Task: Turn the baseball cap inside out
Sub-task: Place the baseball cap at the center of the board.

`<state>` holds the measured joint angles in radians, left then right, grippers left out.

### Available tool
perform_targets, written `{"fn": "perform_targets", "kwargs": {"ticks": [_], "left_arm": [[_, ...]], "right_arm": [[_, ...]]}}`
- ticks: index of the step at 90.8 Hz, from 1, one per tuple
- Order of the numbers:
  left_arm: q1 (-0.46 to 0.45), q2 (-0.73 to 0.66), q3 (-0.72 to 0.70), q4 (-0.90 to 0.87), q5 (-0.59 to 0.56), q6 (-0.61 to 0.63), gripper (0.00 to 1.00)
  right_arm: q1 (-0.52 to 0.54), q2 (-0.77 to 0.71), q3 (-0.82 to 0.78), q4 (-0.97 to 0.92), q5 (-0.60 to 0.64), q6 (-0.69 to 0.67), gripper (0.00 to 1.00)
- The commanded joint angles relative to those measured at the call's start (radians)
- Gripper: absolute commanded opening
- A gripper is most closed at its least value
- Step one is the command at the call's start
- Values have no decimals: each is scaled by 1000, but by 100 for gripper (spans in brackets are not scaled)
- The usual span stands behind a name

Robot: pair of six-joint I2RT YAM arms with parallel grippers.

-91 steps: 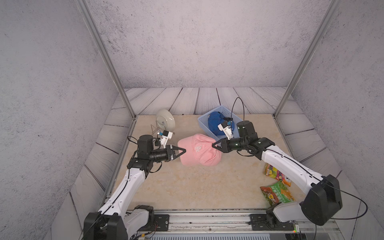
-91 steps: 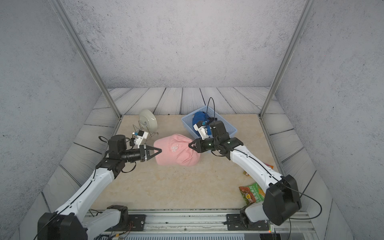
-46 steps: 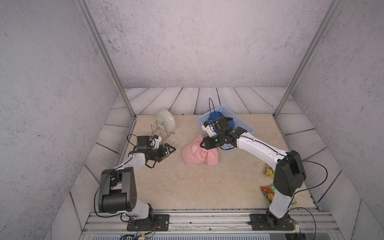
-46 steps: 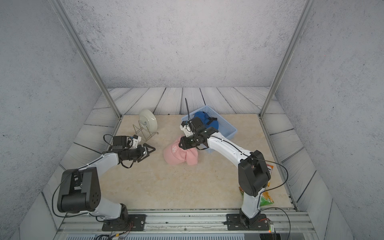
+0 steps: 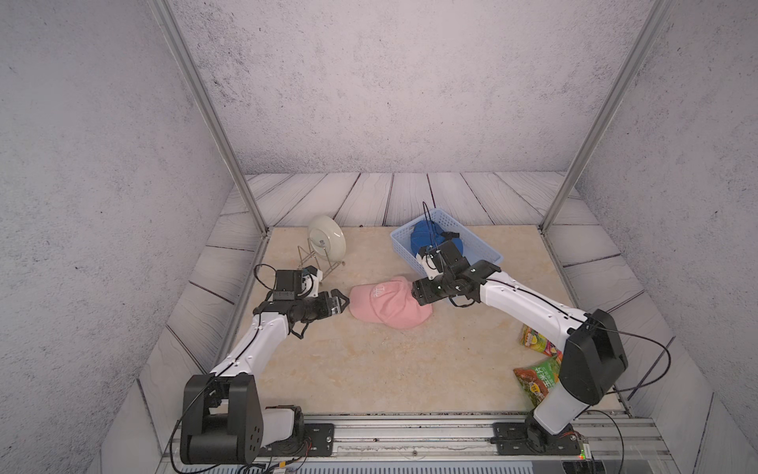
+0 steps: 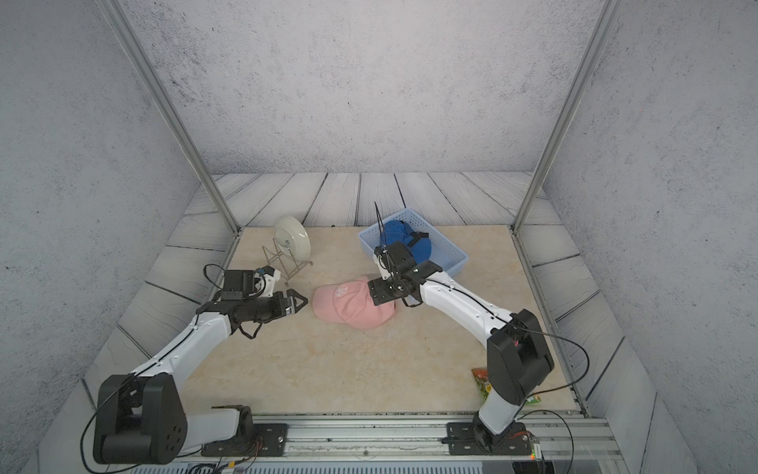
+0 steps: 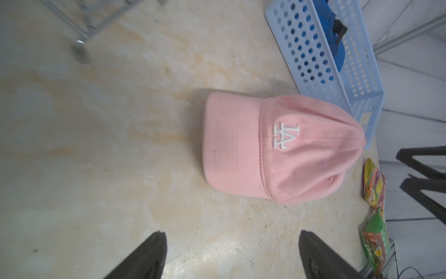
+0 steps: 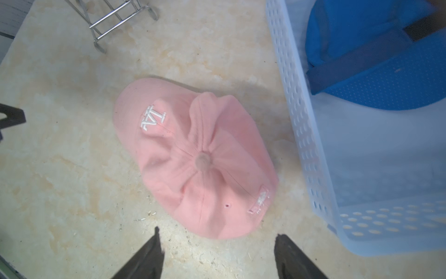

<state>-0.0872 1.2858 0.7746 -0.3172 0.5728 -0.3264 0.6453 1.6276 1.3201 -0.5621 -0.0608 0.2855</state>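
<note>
Both arms have let go. A second ago each gripper was pinched on one side of the pink cap. Now the left gripper (image 5: 343, 301) has drawn back to just beside the brim, jaws wide and empty. The right gripper (image 8: 217, 258) hangs over the rear of the crown, jaws spread with nothing between them.

The pink cap (image 5: 389, 305) has dropped back onto the surface (image 5: 369, 361), between the two grippers, brim toward the left arm. It lies crown up, with the stitched letters and the top button showing. I judge from this that the outer face is still outward and the turn has not taken. A fresh grip on the rim looks necessary. The cap's opening is face down against the surface, which should make that rim awkward to reach.

Around it, the blue basket (image 5: 478, 246) sits just behind the cap on the right arm's side, close enough to crowd that arm's approach. A blue cap (image 5: 426, 236) lies inside it. A plate (image 5: 326, 238) leans in a wire rack (image 5: 311, 262) behind the left gripper, near but clear of it. Two snack bags (image 5: 537, 340) lie well apart from the cap, by the right arm's base.
</note>
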Motion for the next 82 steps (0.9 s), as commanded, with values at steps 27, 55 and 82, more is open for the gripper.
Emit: {"fn": "perform_targets", "kwargs": {"ticks": [27,55,82], "left_arm": [[-278,157,101,112,-12,137,61],[-369,318,225,125,-47,244,62],[-412,356,250,156,-172,293,49]], "right_arm": [[-33,-11,-156,200,-210,102,55],[-32,72,-143,240,-231,111,47],[-33,131,-121,242,-227,100,39]]}}
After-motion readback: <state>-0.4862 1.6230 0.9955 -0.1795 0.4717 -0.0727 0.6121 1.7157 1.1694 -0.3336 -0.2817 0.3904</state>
